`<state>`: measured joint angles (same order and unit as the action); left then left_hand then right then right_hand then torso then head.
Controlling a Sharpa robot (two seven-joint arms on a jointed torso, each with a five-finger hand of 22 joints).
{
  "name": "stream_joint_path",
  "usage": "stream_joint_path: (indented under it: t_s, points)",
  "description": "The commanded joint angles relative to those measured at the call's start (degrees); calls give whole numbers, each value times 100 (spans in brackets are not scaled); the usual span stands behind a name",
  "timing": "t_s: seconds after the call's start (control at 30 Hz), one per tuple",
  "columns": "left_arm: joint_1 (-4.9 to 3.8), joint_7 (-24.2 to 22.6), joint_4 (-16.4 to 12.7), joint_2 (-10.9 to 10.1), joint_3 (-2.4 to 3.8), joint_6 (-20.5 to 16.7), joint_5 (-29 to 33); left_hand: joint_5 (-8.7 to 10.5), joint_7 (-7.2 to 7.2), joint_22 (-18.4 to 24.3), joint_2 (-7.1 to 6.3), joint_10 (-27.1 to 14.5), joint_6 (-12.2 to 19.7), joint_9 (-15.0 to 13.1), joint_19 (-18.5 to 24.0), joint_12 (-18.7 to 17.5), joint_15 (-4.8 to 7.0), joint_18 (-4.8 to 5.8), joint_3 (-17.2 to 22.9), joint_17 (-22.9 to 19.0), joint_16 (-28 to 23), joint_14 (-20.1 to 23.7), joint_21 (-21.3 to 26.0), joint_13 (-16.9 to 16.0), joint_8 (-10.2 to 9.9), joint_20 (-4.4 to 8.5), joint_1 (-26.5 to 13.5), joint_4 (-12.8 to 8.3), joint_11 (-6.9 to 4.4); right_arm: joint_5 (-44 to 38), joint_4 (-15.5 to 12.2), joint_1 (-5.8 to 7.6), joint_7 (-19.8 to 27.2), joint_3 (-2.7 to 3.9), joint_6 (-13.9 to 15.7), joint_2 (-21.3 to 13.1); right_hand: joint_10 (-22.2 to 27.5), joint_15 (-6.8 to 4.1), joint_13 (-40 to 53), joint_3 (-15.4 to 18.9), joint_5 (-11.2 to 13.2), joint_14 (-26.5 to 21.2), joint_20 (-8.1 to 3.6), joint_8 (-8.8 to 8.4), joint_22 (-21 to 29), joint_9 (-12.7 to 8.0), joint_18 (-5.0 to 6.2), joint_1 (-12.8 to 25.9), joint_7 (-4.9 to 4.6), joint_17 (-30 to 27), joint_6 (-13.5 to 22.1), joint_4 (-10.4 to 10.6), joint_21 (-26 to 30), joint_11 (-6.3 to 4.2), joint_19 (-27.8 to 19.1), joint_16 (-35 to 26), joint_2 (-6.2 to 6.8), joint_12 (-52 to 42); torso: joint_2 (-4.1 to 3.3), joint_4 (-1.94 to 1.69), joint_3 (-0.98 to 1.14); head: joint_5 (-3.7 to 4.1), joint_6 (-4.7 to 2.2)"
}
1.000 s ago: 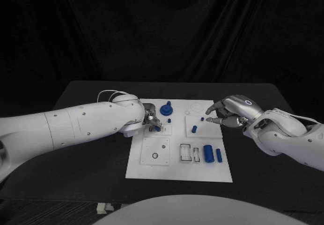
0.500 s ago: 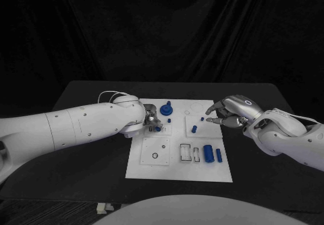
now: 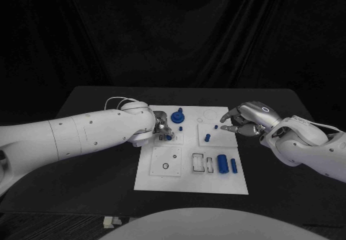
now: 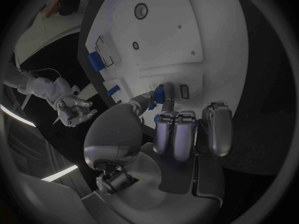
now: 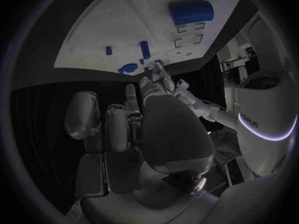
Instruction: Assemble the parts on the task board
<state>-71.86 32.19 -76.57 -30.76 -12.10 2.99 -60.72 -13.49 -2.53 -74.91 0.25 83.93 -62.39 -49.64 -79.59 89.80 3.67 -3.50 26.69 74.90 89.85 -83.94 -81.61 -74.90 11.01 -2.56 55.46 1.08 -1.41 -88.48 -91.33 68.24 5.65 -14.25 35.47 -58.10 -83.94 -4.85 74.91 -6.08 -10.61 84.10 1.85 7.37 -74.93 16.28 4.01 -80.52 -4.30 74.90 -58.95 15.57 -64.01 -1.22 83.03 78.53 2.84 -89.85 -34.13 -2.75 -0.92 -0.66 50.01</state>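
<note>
The white task board (image 3: 192, 177) lies flat in the middle of the table. At its far edge stands a blue round part with an upright stem (image 3: 178, 117). A small blue peg (image 3: 207, 137) lies tilted near the middle. Toward the near right, a thick blue cylinder (image 3: 223, 164) and a slimmer blue pin (image 3: 233, 165) lie side by side. A small blue part (image 4: 166, 93) is pinched against the board.
</note>
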Motion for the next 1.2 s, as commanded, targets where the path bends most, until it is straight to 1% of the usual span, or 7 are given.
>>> stream_joint_path:
  t_s: [0.03,0.1,0.3,0.37,0.97,1.1,1.2]
  points:
    - [44,10,-5,-1,-21,135,9,388,11,-528,-66,607,-38,29,36,20,17,7,-338,1510,15,-606,56,-1510,-99,-17,-211,221,14,-27,-1,-15,-99,3,-17,-9,-606,41,1509,11,-12,367,4,-21,-869,-6,79,-3,-10,504,-11,-11,25,37,-33,-28,-35,-15,-1,5,-3,-5,-1]
    - [46,20,-8,-9,-21,143,9,469,-3,-538,-96,607,-64,37,30,20,6,8,-510,1510,15,-606,60,-1510,-132,-20,-300,341,21,-27,0,-15,-98,3,-16,-9,-606,41,1509,11,-12,367,4,-21,-869,-6,79,-3,-10,504,-11,-11,25,37,-33,-28,-35,-15,-1,5,-4,-7,-1]
    - [50,72,-15,-34,-21,174,9,954,-39,-553,-129,607,-35,-15,33,20,-23,3,-1135,1510,15,-606,99,-1510,-243,-47,-566,775,55,-27,7,-23,-91,3,-3,-8,-606,41,1509,13,-14,368,4,-23,-870,-6,78,-4,-11,510,-14,-14,22,37,-32,-21,-33,-15,1,2,-2,-14,-1]
    - [51,83,-15,-42,-21,171,9,1004,-37,-558,-113,607,-49,-64,31,20,-25,2,-1242,1510,15,-606,106,-1510,-225,-51,-610,857,56,-27,10,-26,-89,3,1,-6,-606,41,1509,13,-14,368,4,-23,-870,-6,78,-4,-11,510,-14,-14,22,37,-32,-21,-33,-15,-2,1,-2,-13,-1]
    - [42,13,-128,-209,-19,-170,9,850,49,-652,53,607,-29,-747,-73,20,37,21,-1545,1510,15,-606,78,-1510,129,0,-303,916,-18,104,40,-58,-19,4,38,-1,-606,42,1509,21,-21,369,5,-29,-866,-6,81,9,-14,509,-19,-9,40,39,-36,-22,-35,-15,-3,7,-8,-33,-1]
    - [-34,-17,-279,-336,-18,-295,9,831,66,-666,65,607,-20,-871,-89,20,51,23,-1586,1510,15,-606,75,-1510,199,13,-238,910,-32,148,37,-58,13,5,89,-5,-606,43,1509,23,-23,368,5,-30,-866,-7,81,13,-16,504,-20,-7,41,42,-36,-29,-35,-15,-10,23,-6,-68,-1]
    - [-165,-114,-439,-472,-18,-439,9,805,82,-695,66,607,-7,-1000,-121,20,64,32,-1626,1510,15,-606,55,-1510,269,26,-162,897,-47,165,21,-56,37,5,135,-13,-606,48,1509,33,-26,365,7,-37,-861,-8,84,28,-21,490,-22,1,61,51,-41,-44,-34,-15,-19,34,-7,-109,-1]
